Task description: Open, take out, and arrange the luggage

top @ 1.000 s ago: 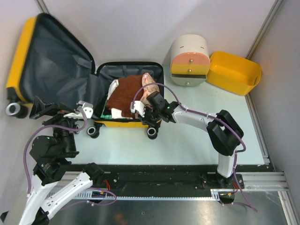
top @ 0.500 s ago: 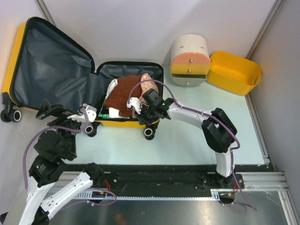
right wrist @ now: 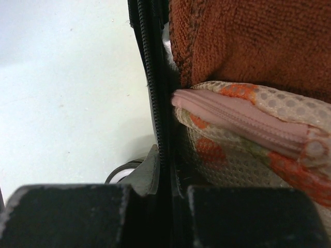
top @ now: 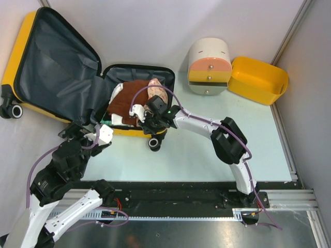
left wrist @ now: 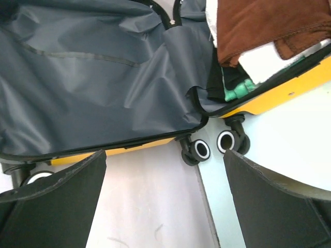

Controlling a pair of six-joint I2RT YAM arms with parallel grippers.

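The luggage [top: 15,57], a yellow hard-shell suitcase, lies open at the back left. Its grey-lined lid [top: 57,57] leans up against the left wall. The base holds a brown towel [top: 129,95] and a pink-and-orange mesh pouch [top: 155,88]. My right gripper [top: 147,119] is shut on the base's front rim; in the right wrist view [right wrist: 160,217] the black zipper edge [right wrist: 155,103] runs between the fingers, with the pouch [right wrist: 243,139] and towel [right wrist: 248,41] beside it. My left gripper [top: 85,133] is open and empty near the hinge; the left wrist view [left wrist: 165,206] shows the lining [left wrist: 93,88] and three wheels [left wrist: 199,150].
A cream-and-orange drawer cabinet [top: 208,64] and a plain yellow bin [top: 257,80] stand at the back right. A suitcase wheel [top: 153,143] sticks out in front of the base, another [top: 14,110] by the left wall. Green and white items [left wrist: 238,88] lie under the towel.
My right gripper has moved left, dragging the suitcase base with it. My left gripper has pulled back toward the near edge, away from the lid.
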